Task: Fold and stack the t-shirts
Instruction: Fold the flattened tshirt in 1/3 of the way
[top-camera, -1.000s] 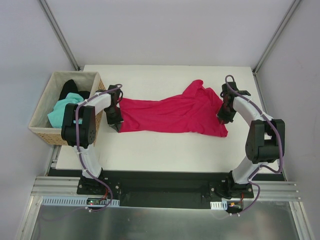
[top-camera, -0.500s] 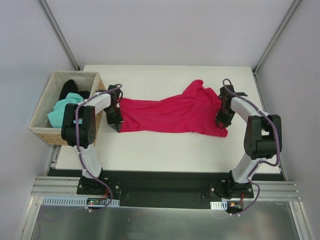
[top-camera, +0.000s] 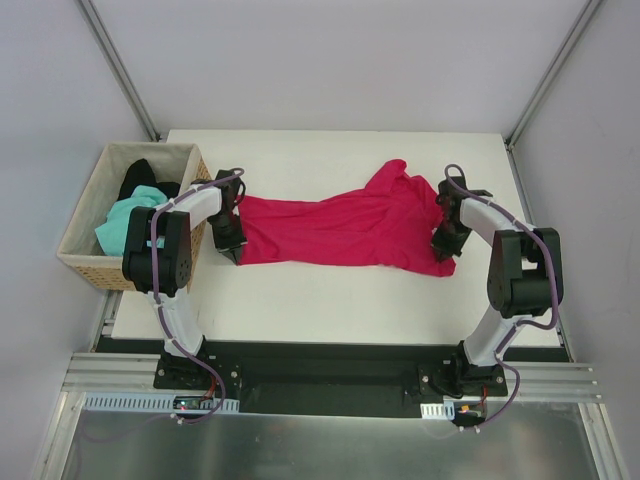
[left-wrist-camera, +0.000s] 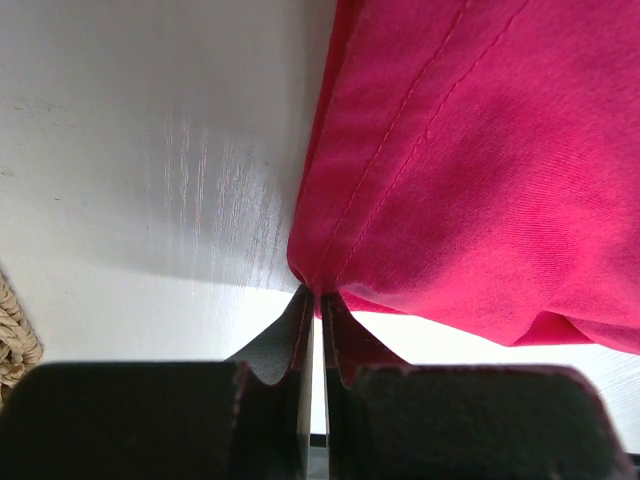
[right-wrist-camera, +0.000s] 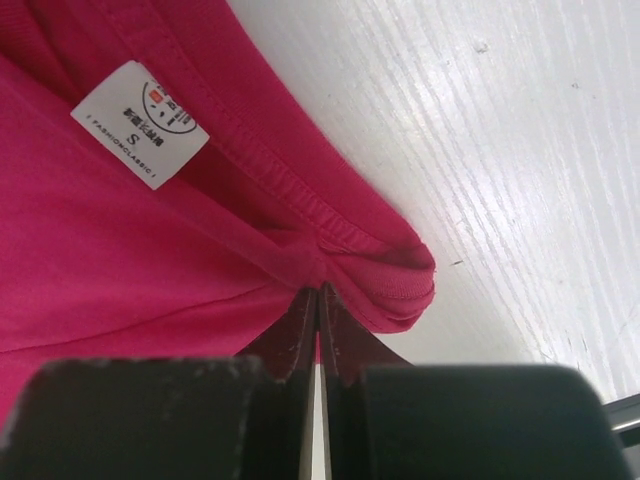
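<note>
The left jaws are pinching tight on the hemmed edge of the red shirt (left-wrist-camera: 470, 150), with no gap showing between them. In the left wrist view the cloth is fanning out from the tips toward 1 o'clock, and bare table (left-wrist-camera: 150, 150) is showing at 10 o'clock. The right jaws are likewise squeezing shut on a fold of the same shirt just beside the collar (right-wrist-camera: 250, 160), with the size label (right-wrist-camera: 140, 122) lying at 10 o'clock of the tips.

From above, the shirt is lying across the middle of the table, its long axis running from 9 to 3 o'clock. The hem end is sitting at the left arm (top-camera: 195, 205) and the neck end at the right arm (top-camera: 490, 215), so each arm is holding its nearer end. A loose bunch is poking toward 12 o'clock near the right end.

The next move is probably hinging on that line: drawing the ends apart along it should be flattening the wrinkled body before any fold.

The teal shirt (top-camera: 122, 222) and black shirt (top-camera: 138, 178) are waiting in the basket (top-camera: 95, 268) at 9 o'clock, beyond the left arm.
</note>
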